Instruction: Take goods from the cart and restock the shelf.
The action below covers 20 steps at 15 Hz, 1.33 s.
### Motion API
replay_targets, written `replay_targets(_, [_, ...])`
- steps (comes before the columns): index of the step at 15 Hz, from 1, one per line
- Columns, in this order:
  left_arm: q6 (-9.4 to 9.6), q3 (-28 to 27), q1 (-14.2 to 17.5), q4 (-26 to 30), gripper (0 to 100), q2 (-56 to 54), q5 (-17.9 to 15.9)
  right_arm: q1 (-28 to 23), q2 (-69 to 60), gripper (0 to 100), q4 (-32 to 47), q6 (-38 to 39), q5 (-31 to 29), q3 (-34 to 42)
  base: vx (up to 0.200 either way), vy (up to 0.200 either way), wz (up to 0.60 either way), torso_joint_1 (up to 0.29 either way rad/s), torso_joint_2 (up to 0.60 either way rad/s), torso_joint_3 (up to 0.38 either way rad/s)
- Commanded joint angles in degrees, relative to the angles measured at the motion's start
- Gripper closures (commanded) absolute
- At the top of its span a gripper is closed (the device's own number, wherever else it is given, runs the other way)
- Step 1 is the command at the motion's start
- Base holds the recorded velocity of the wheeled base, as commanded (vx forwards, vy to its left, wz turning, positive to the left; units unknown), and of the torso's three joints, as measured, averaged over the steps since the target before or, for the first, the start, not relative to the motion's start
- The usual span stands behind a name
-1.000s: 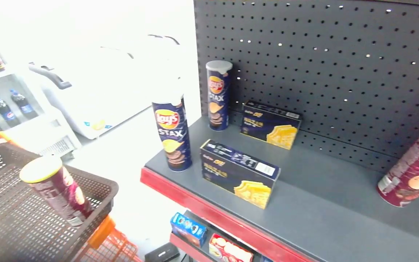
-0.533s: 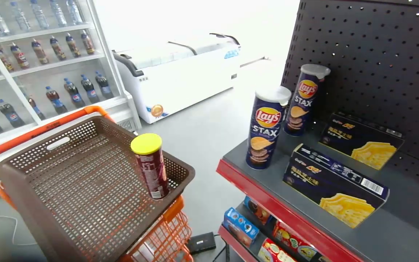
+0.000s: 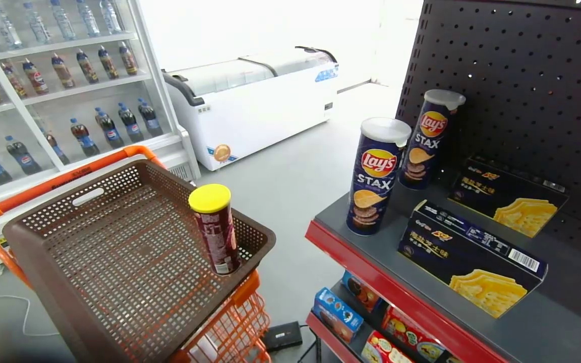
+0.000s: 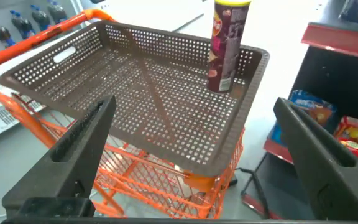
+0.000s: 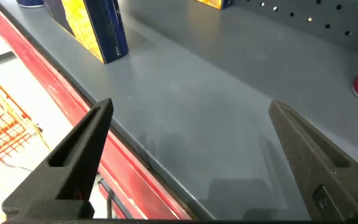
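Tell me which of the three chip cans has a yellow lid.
The dark red can standing upright in the brown cart basket. The front blue can and rear blue can on the shelf have pale grey lids.

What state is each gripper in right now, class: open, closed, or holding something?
Left gripper: open, empty, facing the brown perforated plastic basket.
Right gripper: open, empty, above the grey red-edged shelf.

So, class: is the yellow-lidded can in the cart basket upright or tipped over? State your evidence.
Upright. The can stands on its base on the basket floor, near a corner, with its yellow lid on top.
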Motion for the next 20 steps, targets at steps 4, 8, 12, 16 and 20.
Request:
replay_targets(4, [2.68,-13.37,-2.77,-2.84,0,34.40,-0.37,0.04,0.00,0,0.00,-0.03,0.01,0.00,0.000,0.000,0.00,0.000,0.00,0.000])
replay_targets(8, [2.77,-10.91,-10.16,-12.16,0,46.88,-0.72,0.04,0.00,0,0.00,-0.03,0.01,0.00,0.000,0.000,0.00,0.000,0.00,0.000])
replay_targets(12, [2.68,-12.49,-13.50,-30.88,0,64.81,-0.54,0.04,0.00,0,0.00,-0.03,0.01,0.00,0.000,0.000,0.00,0.000,0.00,0.000])
replay_targets(16, [2.68,-12.23,-13.41,-51.36,0,81.51,-0.54,0.04,0.00,0,0.00,-0.03,0.01,0.00,0.000,0.000,0.00,0.000,0.00,0.000])
replay_targets(20, [2.68,-12.58,-13.58,-68.14,0,95.66,-0.46,0.04,0.00,0,0.00,-0.03,0.01,0.00,0.000,0.000,0.00,0.000,0.00,0.000])
